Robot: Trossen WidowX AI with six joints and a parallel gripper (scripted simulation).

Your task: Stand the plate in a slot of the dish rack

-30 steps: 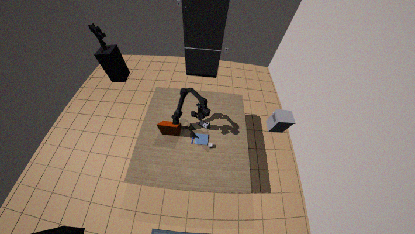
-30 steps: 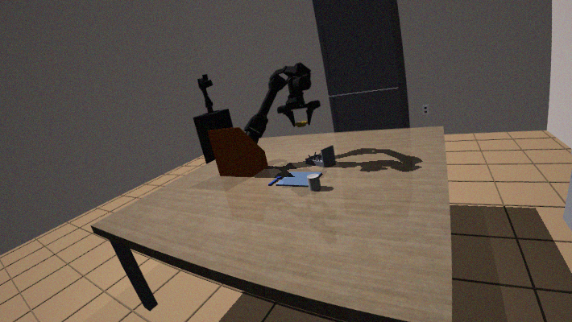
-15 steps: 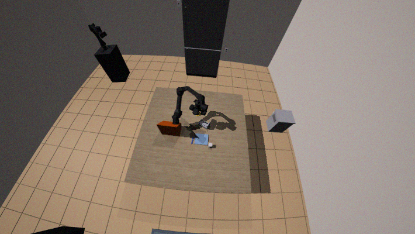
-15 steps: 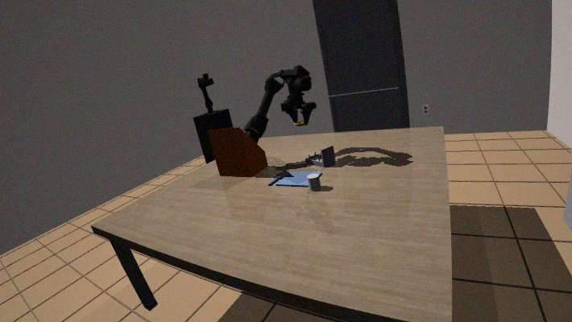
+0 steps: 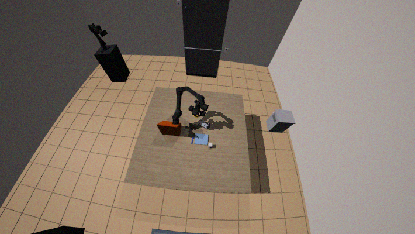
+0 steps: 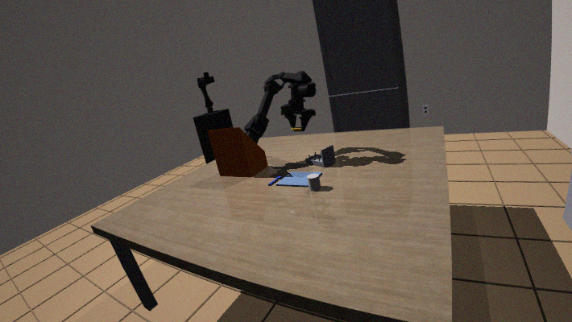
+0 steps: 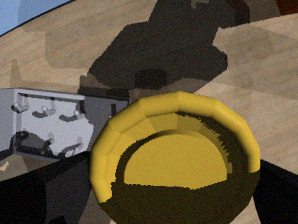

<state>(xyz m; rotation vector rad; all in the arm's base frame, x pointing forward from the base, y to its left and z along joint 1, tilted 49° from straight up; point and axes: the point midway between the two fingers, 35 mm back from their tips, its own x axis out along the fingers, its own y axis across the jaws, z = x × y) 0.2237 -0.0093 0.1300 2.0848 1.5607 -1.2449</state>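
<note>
The yellow plate (image 6: pixel 296 129) (image 7: pixel 175 160) is held high above the table by its rim, nearly level in the exterior view. My gripper (image 5: pixel 196 114) (image 6: pixel 297 127) is shut on it, with one finger on each side. The grey dish rack (image 5: pixel 204 124) (image 6: pixel 328 156) (image 7: pixel 7 115) stands on the table below. It has a tall wall at one end and several short pegs in its tray. In the exterior view the rack is lower and to the right of the plate. In the wrist view it lies left of the plate, which hides the table behind it.
A light blue sheet (image 5: pixel 201 141) (image 6: pixel 293 182) (image 7: pixel 20 9) lies near the rack, with a blue pen (image 5: pixel 192 140) (image 6: pixel 275 181) beside it and a white cup (image 5: pixel 210 144) (image 6: pixel 313 183) at its corner. An orange-brown block (image 5: pixel 170 129) (image 6: pixel 238 154) stands by the arm's base.
</note>
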